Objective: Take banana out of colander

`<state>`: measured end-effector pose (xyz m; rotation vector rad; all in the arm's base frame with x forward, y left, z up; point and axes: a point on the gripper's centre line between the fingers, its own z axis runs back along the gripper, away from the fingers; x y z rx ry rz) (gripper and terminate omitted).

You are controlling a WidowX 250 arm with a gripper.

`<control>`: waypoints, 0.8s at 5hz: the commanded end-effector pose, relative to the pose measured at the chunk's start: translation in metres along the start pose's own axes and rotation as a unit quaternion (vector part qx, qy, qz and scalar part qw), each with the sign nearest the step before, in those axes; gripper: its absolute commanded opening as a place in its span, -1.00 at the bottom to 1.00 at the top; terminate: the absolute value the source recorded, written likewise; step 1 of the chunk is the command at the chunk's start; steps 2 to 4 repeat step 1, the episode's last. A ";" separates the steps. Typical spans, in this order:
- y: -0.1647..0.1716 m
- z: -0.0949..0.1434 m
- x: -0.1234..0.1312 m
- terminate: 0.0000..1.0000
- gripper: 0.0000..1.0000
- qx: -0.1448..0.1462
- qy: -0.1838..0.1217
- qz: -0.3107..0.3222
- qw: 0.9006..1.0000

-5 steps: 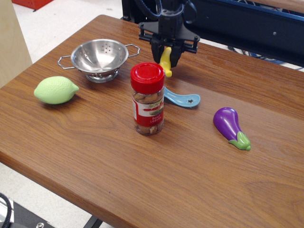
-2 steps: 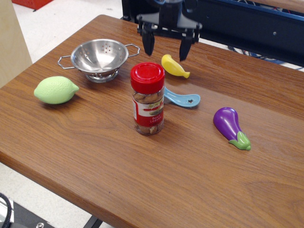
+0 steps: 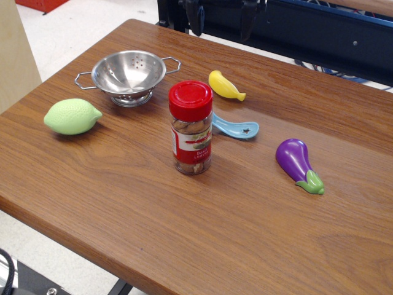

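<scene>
— Wooden table [image 3: 258, 203], and where's the banana [image 3: 225, 85]?

— Lying flat, well right of the colander [image 3: 128, 75], which sits empty; its tip points right.

— And the pincer [image 3: 220, 17]?

— Spread and holding nothing, high above the banana.

Red-lidded spice jar [image 3: 191, 128], green lemon toy [image 3: 72, 116], blue spoon [image 3: 236, 128], purple eggplant [image 3: 297, 163] on wooden table [image 3: 245, 227].

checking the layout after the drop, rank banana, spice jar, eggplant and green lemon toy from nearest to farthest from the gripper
The gripper, open, is above the banana.
1. banana: lying on the table just below the gripper, right of the colander.
2. spice jar: mid-table, in front of the banana.
3. and 4. eggplant, right side, and green lemon toy, far left: too close to call.
</scene>
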<state>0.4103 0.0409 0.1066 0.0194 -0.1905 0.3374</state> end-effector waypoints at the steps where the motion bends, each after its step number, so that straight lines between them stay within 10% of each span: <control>1: 0.004 0.035 0.014 1.00 1.00 -0.011 -0.045 0.006 0.999; 4: 0.004 0.035 0.014 1.00 1.00 -0.011 -0.045 0.006 0.999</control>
